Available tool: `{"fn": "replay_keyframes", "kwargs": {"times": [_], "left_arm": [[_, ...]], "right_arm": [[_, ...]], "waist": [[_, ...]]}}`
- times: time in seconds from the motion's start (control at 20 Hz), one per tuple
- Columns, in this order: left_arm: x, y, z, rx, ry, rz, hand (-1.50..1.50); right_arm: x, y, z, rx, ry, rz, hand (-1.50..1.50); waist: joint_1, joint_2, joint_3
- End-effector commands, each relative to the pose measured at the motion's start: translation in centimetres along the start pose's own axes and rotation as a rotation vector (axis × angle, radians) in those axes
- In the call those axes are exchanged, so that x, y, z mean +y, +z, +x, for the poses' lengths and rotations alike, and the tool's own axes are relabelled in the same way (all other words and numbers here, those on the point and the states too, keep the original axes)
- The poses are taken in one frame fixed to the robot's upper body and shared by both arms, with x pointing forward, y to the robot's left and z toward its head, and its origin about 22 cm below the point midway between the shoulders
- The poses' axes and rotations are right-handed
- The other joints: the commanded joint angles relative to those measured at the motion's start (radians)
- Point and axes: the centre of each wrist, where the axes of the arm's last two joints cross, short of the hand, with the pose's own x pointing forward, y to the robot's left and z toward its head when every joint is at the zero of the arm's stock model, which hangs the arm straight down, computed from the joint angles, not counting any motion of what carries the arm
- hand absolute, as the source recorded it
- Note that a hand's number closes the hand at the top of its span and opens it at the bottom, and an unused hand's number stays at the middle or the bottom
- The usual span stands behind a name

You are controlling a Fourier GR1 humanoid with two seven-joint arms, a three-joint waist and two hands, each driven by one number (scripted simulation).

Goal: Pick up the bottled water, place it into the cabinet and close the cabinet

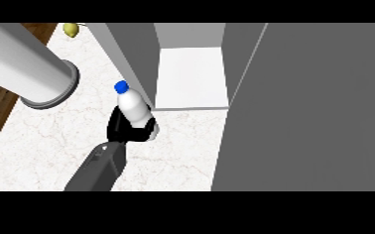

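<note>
A grey forearm point(99, 169) comes up from the lower edge of the head view, left of centre, and ends in a black hand point(124, 127) whose fingers are curled round the lower body of the water bottle point(135, 106). Which arm this is cannot be told from the view alone; it sits on the left half of the picture. The bottle is white with a blue cap point(121, 86), and it leans a little, cap toward the upper left. It is held over the pale marbled counter point(51, 144), just beside the left wall of the cabinet point(135, 54) and near the front edge of the cabinet's white floor point(192, 77), but not yet inside. The cabinet stands open, and its grey door point(300, 109) fills the right side of the view. Further back on the left, a large grey cylinder point(33, 69) with a ringed end slants across the counter's edge. At the far top left lies a small yellowish fruit point(70, 29).
</note>
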Motion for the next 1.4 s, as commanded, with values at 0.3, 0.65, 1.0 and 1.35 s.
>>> {"fn": "replay_keyframes", "kwargs": {"times": [0.3, 0.65, 1.0, 1.35], "left_arm": [[-8.4, -6.6, 4.2, -0.081, 0.013, -0.131, 1.5], [-10.2, -7.8, 5.5, -0.094, -0.029, -0.08, 1.5], [-10.8, -8.1, 5.9, -0.094, -0.121, 0.005, 1.5], [-10.7, -7.4, 5.4, -0.077, -0.184, 0.105, 1.5]], "right_arm": [[-1.3, 0.0, -0.8, -0.009, -0.119, 0.032, -1.5], [-1.9, -0.9, -1.0, -0.031, -0.145, 0.057, -1.5], [-4.1, -0.9, -1.7, -0.022, -0.118, 0.067, -1.5], [-5.2, -1.2, -1.3, -0.051, -0.147, 0.093, -1.5]], "waist": [[-0.053, -0.005, -0.003], [-0.081, 0.001, -0.004], [-0.091, 0.002, -0.001], [-0.122, 0.01, -0.003]]}}
